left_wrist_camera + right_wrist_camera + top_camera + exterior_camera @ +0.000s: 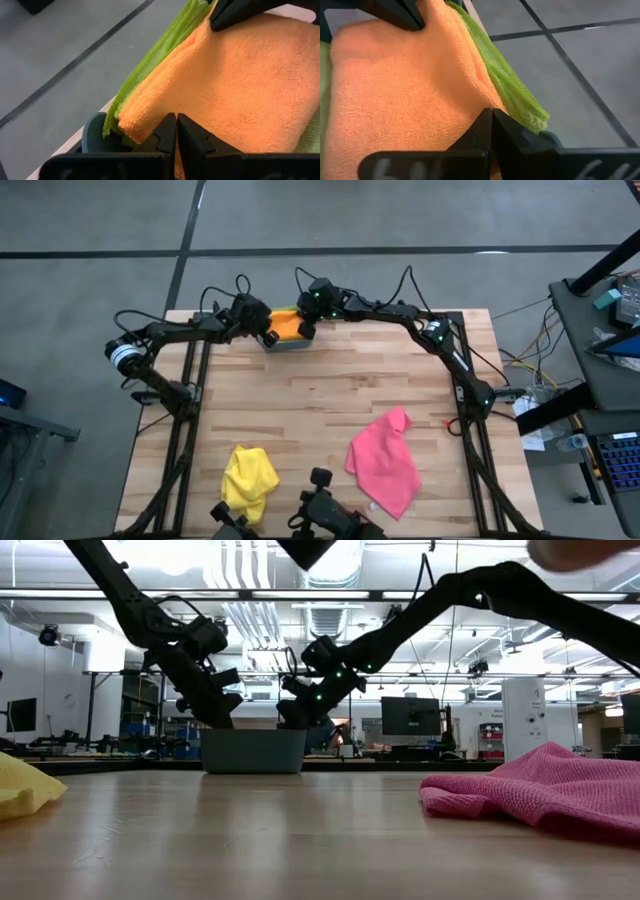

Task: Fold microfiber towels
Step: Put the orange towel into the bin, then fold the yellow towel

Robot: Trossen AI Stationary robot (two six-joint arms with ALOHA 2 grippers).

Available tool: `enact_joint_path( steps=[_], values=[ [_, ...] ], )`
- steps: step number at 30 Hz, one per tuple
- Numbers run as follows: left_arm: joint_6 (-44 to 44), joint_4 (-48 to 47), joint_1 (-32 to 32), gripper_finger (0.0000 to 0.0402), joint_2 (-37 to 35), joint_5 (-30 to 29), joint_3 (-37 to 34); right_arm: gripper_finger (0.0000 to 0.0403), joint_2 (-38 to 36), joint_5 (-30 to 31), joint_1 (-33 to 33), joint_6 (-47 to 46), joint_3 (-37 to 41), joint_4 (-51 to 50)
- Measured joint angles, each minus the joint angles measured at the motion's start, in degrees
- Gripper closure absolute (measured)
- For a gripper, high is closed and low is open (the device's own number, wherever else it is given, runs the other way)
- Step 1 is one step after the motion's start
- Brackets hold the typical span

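Observation:
A folded orange towel lies on a lime green towel in the teal bin at the table's far edge. My left gripper is shut at the orange towel's left end. My right gripper is shut at its right end. In each wrist view the other arm's fingers show at the towel's opposite side. A yellow towel and a pink towel lie crumpled on the table near its front edge. My left gripper presses on the orange towel's left end with its two shut fingers, slanting down from the table's left. The towel rests on the lime green towel in the bin. My right gripper presses on the opposite end of the orange towel with its two shut fingers, slanting down from the table's right. The cloth lies flat and slack on the lime green towel.
The bin's rim shows just under the towels. The wooden tabletop between the bin and the two loose towels is bare. A camera mount stands at the near edge.

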State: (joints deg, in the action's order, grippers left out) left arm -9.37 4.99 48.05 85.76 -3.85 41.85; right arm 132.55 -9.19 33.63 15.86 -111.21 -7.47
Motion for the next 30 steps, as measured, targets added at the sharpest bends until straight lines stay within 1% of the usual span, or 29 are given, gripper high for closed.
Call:
enact_joint_path(
  steps=[7,10,14,18,21,24,30],
  values=[
    [0.0,-0.1,0.0,0.0400,-0.1,-0.1,0.1,0.0394,-0.2,0.6,-0.1,0.2,-1.0,-0.9],
    [0.0,-0.2,-0.1,0.0400,-1.2,-0.1,0.3,0.0394,-0.9,0.6,-0.3,0.2,-1.0,-1.0],
    [0.0,-0.1,-0.2,0.0400,-4.6,0.0,0.2,0.0394,-2.8,0.4,-0.6,0.4,-1.0,-1.5],
    [0.0,-2.0,-1.7,0.0400,-9.7,0.3,0.1,0.0394,-4.9,0.4,-1.1,0.2,-1.0,-3.6],
    [0.1,-3.0,-5.1,0.0400,-13.9,0.4,0.1,0.0394,-7.4,0.4,-2.2,-0.2,0.4,-4.7],
    [1.4,-4.2,-10.0,0.0400,-17.5,0.8,0.0,0.0394,-10.9,0.3,-3.8,-0.2,3.8,-4.7],
    [4.6,-4.8,-22.0,0.0400,-22.0,0.8,-0.6,0.0394,-20.5,0.3,-8.3,-1.2,16.3,-1.9]
  ],
)
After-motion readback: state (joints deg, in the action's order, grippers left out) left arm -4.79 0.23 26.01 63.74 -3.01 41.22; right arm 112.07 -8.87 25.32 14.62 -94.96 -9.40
